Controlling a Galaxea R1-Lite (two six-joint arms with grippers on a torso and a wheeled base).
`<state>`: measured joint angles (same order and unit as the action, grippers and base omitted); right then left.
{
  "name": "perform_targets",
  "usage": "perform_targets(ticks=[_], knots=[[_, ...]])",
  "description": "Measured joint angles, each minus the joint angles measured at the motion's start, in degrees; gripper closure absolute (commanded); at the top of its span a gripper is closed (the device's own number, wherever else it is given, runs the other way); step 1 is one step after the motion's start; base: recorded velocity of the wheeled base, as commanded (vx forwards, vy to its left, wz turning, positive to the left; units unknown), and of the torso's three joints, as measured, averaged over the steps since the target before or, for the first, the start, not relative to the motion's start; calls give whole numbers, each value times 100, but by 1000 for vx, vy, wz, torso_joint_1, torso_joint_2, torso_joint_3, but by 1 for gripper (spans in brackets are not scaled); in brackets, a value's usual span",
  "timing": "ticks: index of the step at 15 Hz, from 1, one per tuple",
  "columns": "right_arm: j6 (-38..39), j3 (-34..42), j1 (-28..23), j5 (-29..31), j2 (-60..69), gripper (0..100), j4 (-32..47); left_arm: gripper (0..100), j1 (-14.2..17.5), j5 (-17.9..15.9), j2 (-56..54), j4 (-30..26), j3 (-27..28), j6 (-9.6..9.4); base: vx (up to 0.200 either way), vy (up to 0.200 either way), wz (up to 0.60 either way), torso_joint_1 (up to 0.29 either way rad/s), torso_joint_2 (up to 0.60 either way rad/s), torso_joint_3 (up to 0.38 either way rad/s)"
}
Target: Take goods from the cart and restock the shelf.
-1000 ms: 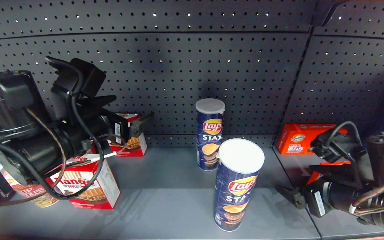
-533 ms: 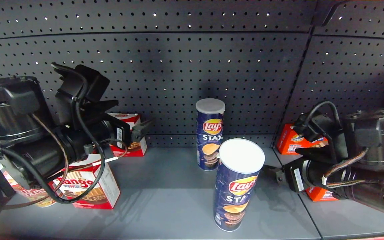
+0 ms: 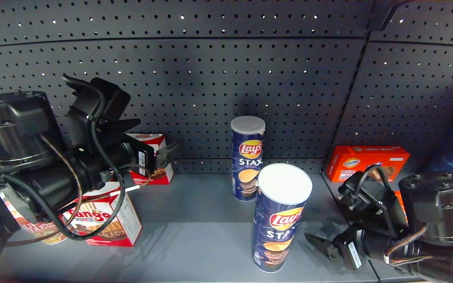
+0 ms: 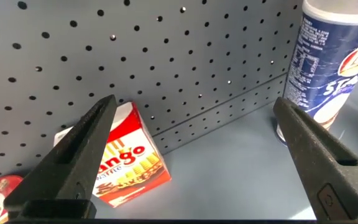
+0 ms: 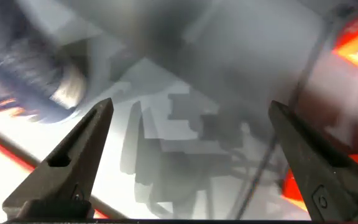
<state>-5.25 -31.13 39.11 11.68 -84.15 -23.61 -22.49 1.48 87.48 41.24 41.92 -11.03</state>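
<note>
Front chip can (image 3: 279, 220) upright on shelf (image 3: 195, 232), R gripper (image 3: 316, 243) beside, fingers (image 5: 67, 168) apart

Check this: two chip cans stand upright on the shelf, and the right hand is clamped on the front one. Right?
Not clamped. The rear can and front can stand upright on the shelf, but the right hand is open, beside the front can, not touching; the head and right wrist views show this.

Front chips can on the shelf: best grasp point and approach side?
Probably mid-body of the front can, side-on from the robot's right, where the open right gripper sits. It's an upright plain cylinder; the rear can stands close behind on the left, crowding that side.
</note>
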Motion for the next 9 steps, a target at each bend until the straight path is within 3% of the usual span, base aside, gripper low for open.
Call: perform_targets(ticks=[9], knots=[[0, -108, 315, -84, -35, 0, -9, 0, -27, -11, 155, 88, 49, -2, 0, 0, 0, 0, 0, 0]])
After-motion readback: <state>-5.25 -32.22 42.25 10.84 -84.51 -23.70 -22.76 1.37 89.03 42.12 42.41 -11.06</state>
